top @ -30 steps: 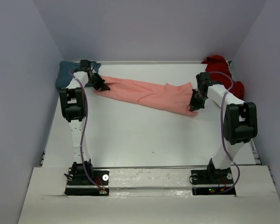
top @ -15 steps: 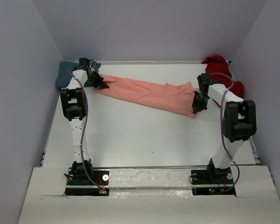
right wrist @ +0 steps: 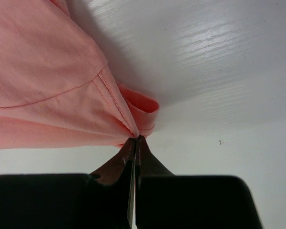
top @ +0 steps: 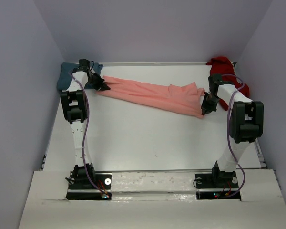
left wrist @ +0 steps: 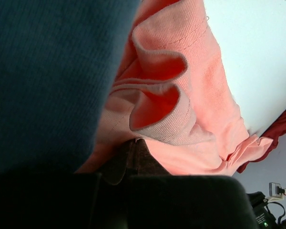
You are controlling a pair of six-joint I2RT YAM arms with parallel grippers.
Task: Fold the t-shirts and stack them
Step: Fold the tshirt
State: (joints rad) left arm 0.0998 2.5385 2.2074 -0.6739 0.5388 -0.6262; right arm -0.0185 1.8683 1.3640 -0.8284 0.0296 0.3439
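Note:
The salmon-pink t-shirt [top: 152,95] is stretched as a long band across the far half of the table. My left gripper [top: 104,86] is shut on its left end, where the ribbed hem bunches [left wrist: 171,119]. At the right end my right gripper [top: 206,109] is shut on a stitched corner of the same shirt [right wrist: 62,95], its jaws pressed together. The teal t-shirt [top: 66,76] lies crumpled in the far left corner and fills the left of the left wrist view [left wrist: 47,71]. The dark red t-shirt [top: 224,69] is heaped in the far right corner.
Grey walls close in the table [top: 143,138] on the left, right and back. The arm bases stand on a white rail [top: 152,181] at the near edge.
My right gripper has moved right with the shirt's corner, pulling the pink shirt slightly longer. The left gripper has shifted slightly toward the far left.

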